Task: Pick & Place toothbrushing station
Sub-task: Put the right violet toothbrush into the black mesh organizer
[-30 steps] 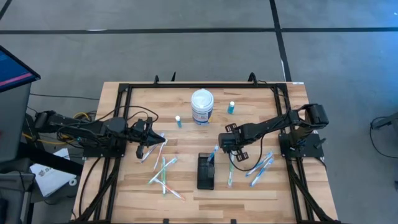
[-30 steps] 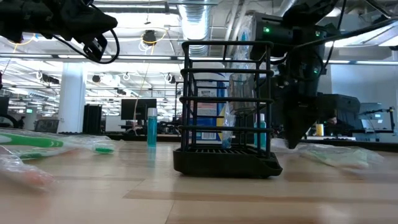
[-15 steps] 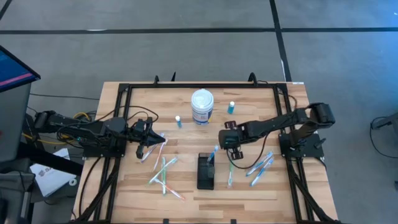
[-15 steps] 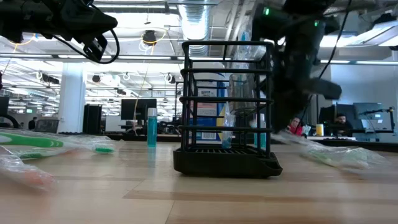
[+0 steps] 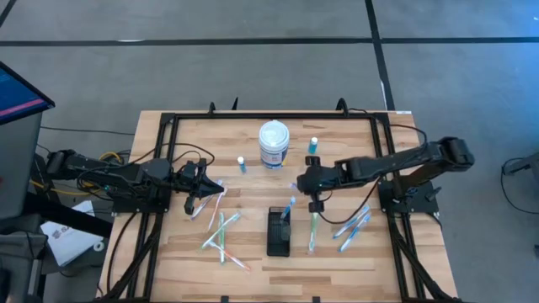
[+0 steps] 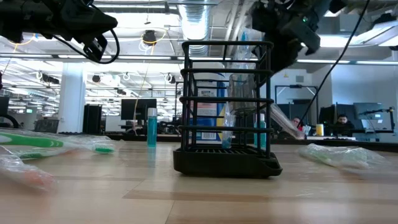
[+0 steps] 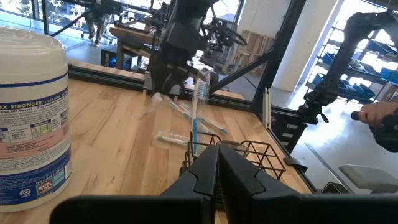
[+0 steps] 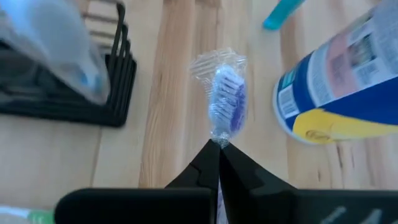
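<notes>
right gripper (image 5: pixel 312 199) pinching wrapped toothbrush (image 8: pixel 225 99), now lifted and shifted toward tub (image 5: pixel 274 144); toothbrushing station (image 5: pixel 279 231) unmoved at table's front centre; left gripper (image 5: pixel 205 187) pressed together, unchanged at left

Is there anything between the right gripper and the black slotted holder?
In the high view, only bare wood lies between the right gripper, shut on a wrapped toothbrush, and the black slotted holder, which already carries one toothbrush.
</notes>
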